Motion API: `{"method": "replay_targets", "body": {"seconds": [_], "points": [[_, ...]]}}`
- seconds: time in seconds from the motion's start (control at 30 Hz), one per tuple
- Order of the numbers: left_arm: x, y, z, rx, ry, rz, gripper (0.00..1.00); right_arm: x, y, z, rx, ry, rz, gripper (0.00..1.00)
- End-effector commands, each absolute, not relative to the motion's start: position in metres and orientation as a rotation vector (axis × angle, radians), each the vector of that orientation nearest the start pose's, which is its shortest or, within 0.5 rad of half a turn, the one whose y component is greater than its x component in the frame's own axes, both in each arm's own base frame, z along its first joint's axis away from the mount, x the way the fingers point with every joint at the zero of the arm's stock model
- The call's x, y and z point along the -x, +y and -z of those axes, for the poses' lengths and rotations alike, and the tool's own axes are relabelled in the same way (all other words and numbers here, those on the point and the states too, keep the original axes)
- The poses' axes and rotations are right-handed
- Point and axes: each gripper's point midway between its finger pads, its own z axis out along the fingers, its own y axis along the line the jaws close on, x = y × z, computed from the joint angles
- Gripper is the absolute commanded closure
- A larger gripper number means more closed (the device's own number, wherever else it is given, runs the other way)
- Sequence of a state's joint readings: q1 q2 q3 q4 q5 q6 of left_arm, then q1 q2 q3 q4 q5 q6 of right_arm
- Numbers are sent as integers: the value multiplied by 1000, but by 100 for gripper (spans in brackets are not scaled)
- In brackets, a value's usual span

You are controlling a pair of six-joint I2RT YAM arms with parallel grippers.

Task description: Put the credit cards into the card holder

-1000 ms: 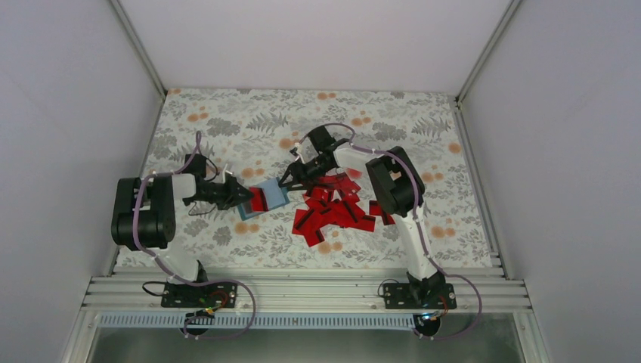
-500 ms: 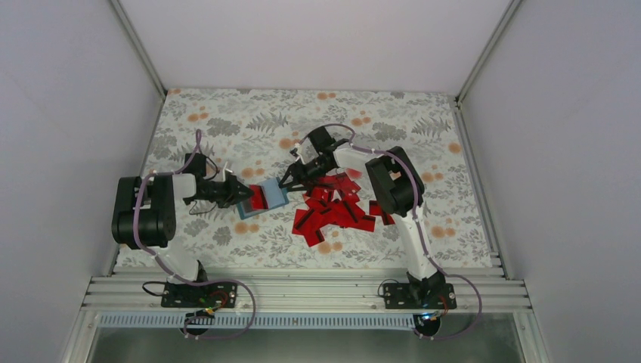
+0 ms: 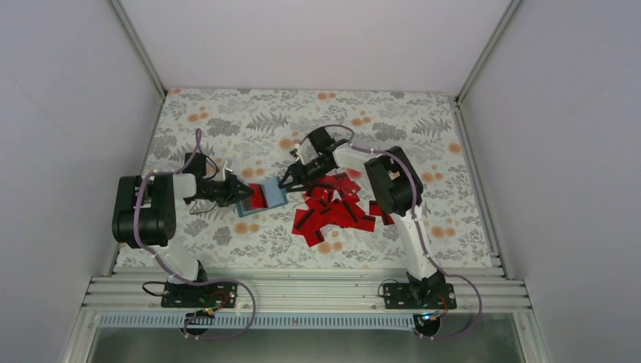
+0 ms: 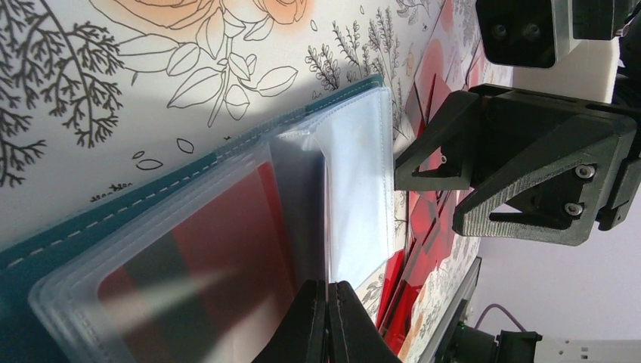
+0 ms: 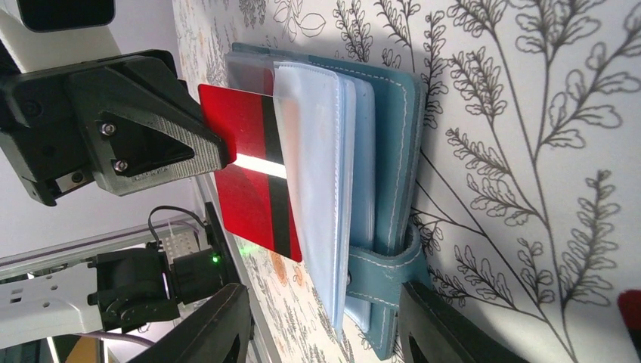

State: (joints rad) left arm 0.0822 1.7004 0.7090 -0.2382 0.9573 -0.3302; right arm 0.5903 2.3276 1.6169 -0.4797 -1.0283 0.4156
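The teal card holder (image 3: 276, 198) lies open on the floral table, left of centre. One red credit card (image 3: 258, 198) sits in its clear sleeves. My left gripper (image 3: 240, 197) is shut, pinching the edge of a clear sleeve (image 4: 355, 197) in the left wrist view (image 4: 330, 299). The card (image 4: 227, 242) shows through the plastic beside it. My right gripper (image 3: 285, 184) is open and empty at the holder's right edge. Its fingers (image 5: 208, 329) straddle the holder's strap (image 5: 378, 280). In the right wrist view the card (image 5: 246, 174) sticks partly out of the sleeves of the holder (image 5: 389, 151).
A loose pile of several red cards (image 3: 332, 210) lies just right of the holder, under the right arm; some show in the left wrist view (image 4: 397, 302). The two grippers face each other closely across the holder. White walls enclose the table.
My left gripper has drawn slightly to the left with the sleeve edge. The right gripper and the pile have barely moved.
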Motion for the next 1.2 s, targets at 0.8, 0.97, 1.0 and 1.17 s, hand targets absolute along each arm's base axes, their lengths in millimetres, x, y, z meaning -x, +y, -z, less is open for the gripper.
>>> {"method": "replay_targets", "body": {"seconds": [0.8,0.97,1.0,1.17], "points": [[-333,-100,-50,251,2529,1246,98,-309,390,-6,561,2920,-1636,50],[-333,-101,-49,254,2526,1251,98,-308,390,-6,570,2921,-1639,50],[-332,-101,-48,258,2525,1257,98,-307,389,-5,570,2923,-1640,50],[-328,-104,-43,260,2520,1288,98,-306,389,-3,575,2927,-1644,50]]}}
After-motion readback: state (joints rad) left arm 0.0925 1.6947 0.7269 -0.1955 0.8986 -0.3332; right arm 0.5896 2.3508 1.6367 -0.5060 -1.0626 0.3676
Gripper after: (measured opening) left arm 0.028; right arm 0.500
